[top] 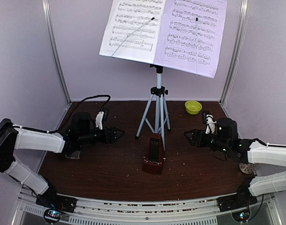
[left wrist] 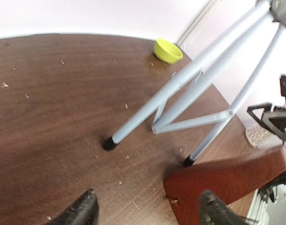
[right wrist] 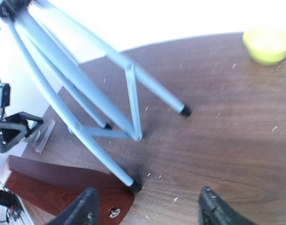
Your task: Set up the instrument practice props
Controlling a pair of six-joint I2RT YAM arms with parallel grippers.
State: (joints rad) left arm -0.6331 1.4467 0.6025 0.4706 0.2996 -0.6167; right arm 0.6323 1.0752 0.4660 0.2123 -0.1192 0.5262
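The music stand's silver tripod (top: 157, 110) stands mid-table and carries the desk with two sheet-music pages (top: 164, 30) spread on it. The red-brown metronome (top: 154, 156) sits upright just in front of the tripod's near legs. My left gripper (top: 117, 134) hovers low to the left of it, open and empty. My right gripper (top: 190, 136) is on the right side, also open and empty. In the left wrist view the metronome (left wrist: 227, 183) lies ahead right of my gripper (left wrist: 147, 213), in front of the tripod (left wrist: 194, 75). The right wrist view shows the metronome (right wrist: 54, 185) ahead left of my gripper (right wrist: 147, 211).
A small yellow-green bowl (top: 193, 107) sits at the back right. A patterned coaster lies by the right edge, under the right arm. A clear plastic piece (right wrist: 43, 136) lies on the table near the left arm. White walls enclose the table.
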